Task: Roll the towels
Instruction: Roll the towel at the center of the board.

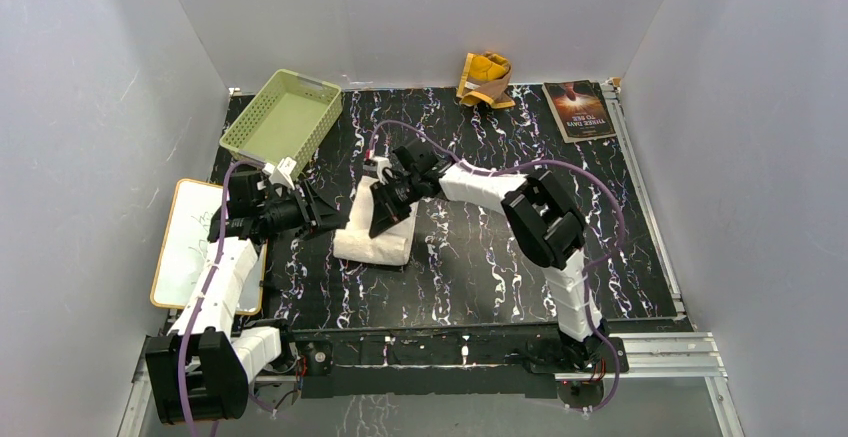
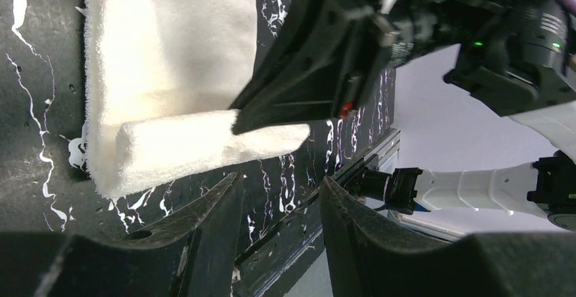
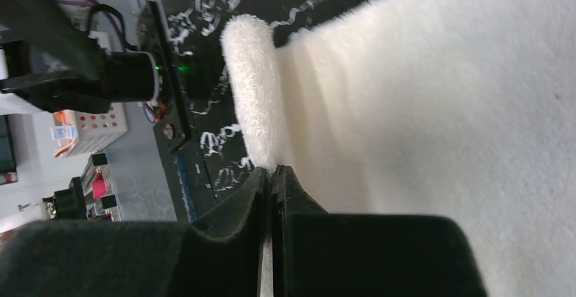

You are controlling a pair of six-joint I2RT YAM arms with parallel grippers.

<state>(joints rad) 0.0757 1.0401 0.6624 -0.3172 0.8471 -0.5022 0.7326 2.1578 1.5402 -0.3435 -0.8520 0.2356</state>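
Observation:
The cream-white towel [image 1: 375, 229] lies on the black marbled table, its near end turned over into a thick fold [image 2: 190, 147]. My right gripper [image 1: 385, 219] reaches down onto that fold, its jaws shut with the towel's turned edge [image 3: 251, 86] pinched at the tips [image 3: 273, 171]. My left gripper [image 1: 325, 212] hovers just left of the towel, open, with only table showing between its fingers [image 2: 204, 208]. The mustard-yellow towel [image 1: 485, 79] sits crumpled at the back edge, far from both grippers.
A light green basket [image 1: 283, 117] stands at the back left. A wood-framed whiteboard [image 1: 195, 242] lies off the table's left side under the left arm. A dark-covered book [image 1: 578, 109] lies at the back right.

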